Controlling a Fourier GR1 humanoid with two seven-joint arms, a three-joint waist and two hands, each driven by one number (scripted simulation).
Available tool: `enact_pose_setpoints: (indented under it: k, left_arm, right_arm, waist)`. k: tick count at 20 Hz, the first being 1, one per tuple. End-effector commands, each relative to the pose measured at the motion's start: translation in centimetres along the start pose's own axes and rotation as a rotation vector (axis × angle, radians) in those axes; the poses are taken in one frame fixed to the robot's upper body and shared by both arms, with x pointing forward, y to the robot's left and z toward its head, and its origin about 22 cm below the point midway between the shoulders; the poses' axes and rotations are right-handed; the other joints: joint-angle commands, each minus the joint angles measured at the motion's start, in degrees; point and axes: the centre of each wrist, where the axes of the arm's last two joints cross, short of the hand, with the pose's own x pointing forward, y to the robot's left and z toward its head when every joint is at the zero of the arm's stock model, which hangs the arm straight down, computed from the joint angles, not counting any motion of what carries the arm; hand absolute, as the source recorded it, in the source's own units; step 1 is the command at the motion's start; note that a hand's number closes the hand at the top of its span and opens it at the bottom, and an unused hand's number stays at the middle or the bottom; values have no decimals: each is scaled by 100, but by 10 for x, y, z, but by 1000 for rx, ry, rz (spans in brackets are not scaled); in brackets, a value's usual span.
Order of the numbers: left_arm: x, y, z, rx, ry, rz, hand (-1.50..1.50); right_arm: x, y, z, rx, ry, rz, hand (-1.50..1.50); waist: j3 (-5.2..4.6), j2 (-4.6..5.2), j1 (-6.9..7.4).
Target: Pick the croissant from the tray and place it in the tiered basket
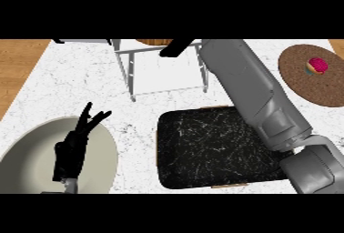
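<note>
1. Tray (201, 150) sits dark and bare near the counter's (67, 91) front edge.
2. I see my right hand (176, 47) over the white basket (164, 68); whether its fingers are shut I cannot tell.
3. Wood (153, 42) shows as a brown sliver at the basket's top, just beside that hand.
4. My left hand (73, 150) rests with fingers apart over the plate (27, 154).

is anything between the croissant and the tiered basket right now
That can't be told, as the croissant can't be made out. Only brown wood shows at the top of the white wire tiered basket, beside the black right hand at the end of the long grey forearm. The black marbled tray lies bare.
</note>
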Motion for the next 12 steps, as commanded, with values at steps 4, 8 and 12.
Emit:
enact_pose_setpoints:
  k: [4,8,12]
  left_arm:
    - [-23,-7,5,-19,123,39,0]
    - [-33,-14,15,-4,124,28,0]
    - [-32,2,9,12,138,38,0]
  right_arm:
    - [-26,8,1,-31,-28,-293,-150]
    - [-13,-19,-3,-129,-74,-427,-150]
    - [-11,-63,-3,-339,-57,-476,-150]
  waist:
    - [-108,83,6]
    - [-111,34,-55]
    - [-114,7,-128]
